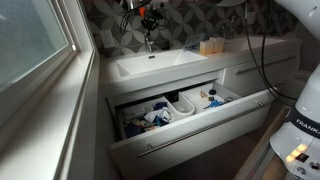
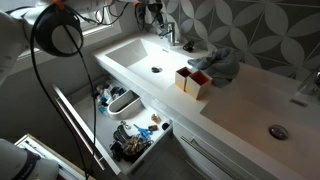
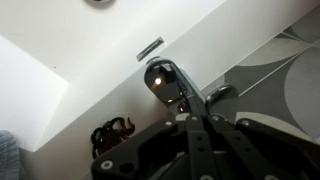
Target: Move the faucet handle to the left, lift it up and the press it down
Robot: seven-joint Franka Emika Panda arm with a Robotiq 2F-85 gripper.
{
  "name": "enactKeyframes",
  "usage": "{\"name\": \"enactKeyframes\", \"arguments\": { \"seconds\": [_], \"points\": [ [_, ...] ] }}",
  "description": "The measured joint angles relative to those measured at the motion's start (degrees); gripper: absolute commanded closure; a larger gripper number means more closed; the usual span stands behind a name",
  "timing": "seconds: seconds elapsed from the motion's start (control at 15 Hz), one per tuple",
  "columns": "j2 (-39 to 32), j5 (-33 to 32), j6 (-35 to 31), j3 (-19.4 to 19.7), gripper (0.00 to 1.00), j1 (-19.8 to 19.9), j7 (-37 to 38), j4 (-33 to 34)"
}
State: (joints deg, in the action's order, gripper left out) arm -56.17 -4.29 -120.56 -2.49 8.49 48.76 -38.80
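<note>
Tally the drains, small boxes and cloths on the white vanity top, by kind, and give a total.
Drains: 2
Small boxes: 2
Grey cloth: 1
Total: 5

The dark metal gripper (image 3: 192,112) is hanging close over the small shiny chrome faucet (image 3: 164,81). The big white basin (image 3: 70,45) is lying just beside the faucet.

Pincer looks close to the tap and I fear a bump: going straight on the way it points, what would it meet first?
Most likely the faucet handle, lying right ahead of the pincer in the wrist view; depth is unclear.
</note>
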Motion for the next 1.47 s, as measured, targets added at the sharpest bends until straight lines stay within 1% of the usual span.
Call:
{"name": "enactKeyframes", "arguments": {
  "seconds": [0.13, 0.33, 0.67, 0.93, 1.13, 1.47],
  "points": [
    [-0.01, 1.16, 0.80, -0.89, 1.00, 0.62, 0.00, 0.00],
    [-0.17, 4.55, 2.35, -3.03, 1.00, 2.35, 0.00, 0.02],
    [-1.14, 11.31, 2.51, -7.21, 1.00, 7.11, -0.29, 0.02],
    [-2.06, 16.95, 2.49, -11.32, 1.00, 10.91, -2.09, 0.04],
    [-2.76, 18.60, 2.48, -13.17, 0.99, 11.86, -3.29, 0.05],
    [-2.91, 18.62, 2.48, -13.62, 0.99, 11.89, -3.85, 0.09]
  ]
}}
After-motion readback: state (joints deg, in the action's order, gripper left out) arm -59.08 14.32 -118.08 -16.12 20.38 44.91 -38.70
